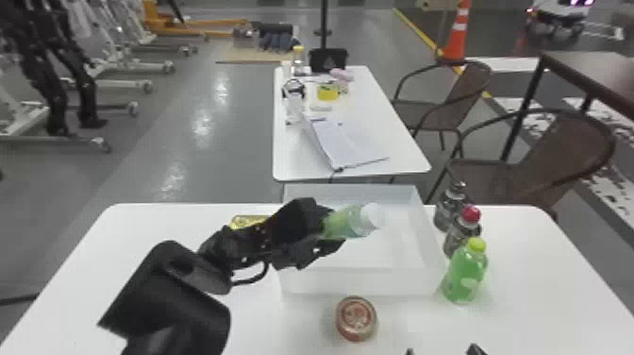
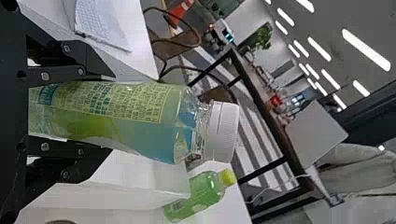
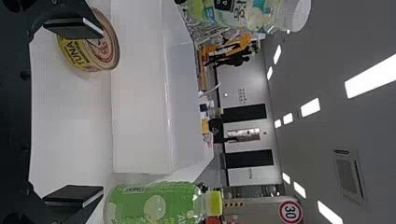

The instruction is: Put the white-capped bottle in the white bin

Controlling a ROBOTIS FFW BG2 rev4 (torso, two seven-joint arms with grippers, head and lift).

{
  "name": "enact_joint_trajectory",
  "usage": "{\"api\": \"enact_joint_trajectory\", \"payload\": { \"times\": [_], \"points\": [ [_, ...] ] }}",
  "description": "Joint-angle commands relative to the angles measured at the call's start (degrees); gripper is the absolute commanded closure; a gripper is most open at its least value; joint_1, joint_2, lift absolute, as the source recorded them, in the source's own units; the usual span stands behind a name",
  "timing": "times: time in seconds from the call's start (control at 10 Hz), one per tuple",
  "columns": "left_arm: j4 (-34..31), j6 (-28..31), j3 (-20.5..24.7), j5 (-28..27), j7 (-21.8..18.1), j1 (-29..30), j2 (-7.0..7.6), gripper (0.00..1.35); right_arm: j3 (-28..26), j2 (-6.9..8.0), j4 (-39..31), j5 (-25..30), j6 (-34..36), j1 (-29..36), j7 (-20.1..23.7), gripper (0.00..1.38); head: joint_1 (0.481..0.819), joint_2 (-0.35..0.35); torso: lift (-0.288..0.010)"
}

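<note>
White-capped bottle (image 1: 354, 221), one only, tight in the left claw (image 1: 336, 228), above one white bin (image 1: 358, 282).

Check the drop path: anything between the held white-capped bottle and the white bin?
Nothing visible. The left gripper holds the white-capped bottle, apparently over the open white bin; the red-topped can and yellow-capped bottle stand outside.

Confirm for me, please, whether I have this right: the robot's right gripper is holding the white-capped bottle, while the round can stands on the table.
Not quite: the left wrist view shows the left gripper holding the white-capped bottle, while the round can stands on the table.
</note>
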Motion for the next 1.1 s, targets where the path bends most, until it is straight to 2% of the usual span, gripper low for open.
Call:
{"api": "enact_joint_trajectory", "payload": {
  "times": [0.0,0.1,0.2,0.3,0.4,0.5,0.8,1.0],
  "points": [
    [4.6,1.37,-4.14,-3.32,-0.19,-4.36,0.0,1.08,0.1,-0.01,0.34,-0.06,0.01,-0.58,0.0,0.12,0.549,0.0,-0.1],
    [5.83,2.16,-7.22,-4.82,0.25,-6.21,0.26,1.08,0.1,0.07,0.51,-0.06,0.01,-0.76,0.0,0.12,0.549,0.0,-0.1],
    [7.77,2.51,-9.42,-6.14,0.34,-7.88,0.35,0.96,0.19,0.07,0.6,-0.06,-0.07,-0.93,0.09,0.12,0.549,0.0,-0.1],
    [7.86,2.07,-9.33,-7.19,0.51,-8.05,0.44,0.57,0.19,0.07,0.69,-0.06,0.01,-1.02,0.0,0.12,0.549,0.0,-0.1],
    [7.86,2.6,-8.71,-7.28,0.51,-8.05,0.53,0.31,0.19,0.07,0.69,-0.15,0.01,-1.02,0.0,0.12,0.549,0.0,-0.1],
    [7.86,2.78,-8.45,-7.45,0.51,-7.97,0.62,0.13,0.19,0.07,0.78,-0.23,-0.07,-1.02,0.0,0.12,0.549,0.0,-0.1],
    [7.68,2.95,-7.04,-6.49,0.25,-7.0,0.26,0.11,0.19,-0.1,0.87,-0.32,-0.07,-1.02,0.0,0.12,0.549,0.0,-0.1],
    [5.04,2.43,0.08,-4.2,-0.46,-1.9,-1.05,0.11,0.19,-0.37,0.78,-0.59,-0.16,-0.67,0.0,0.12,0.549,0.0,-0.1]
  ]
}}
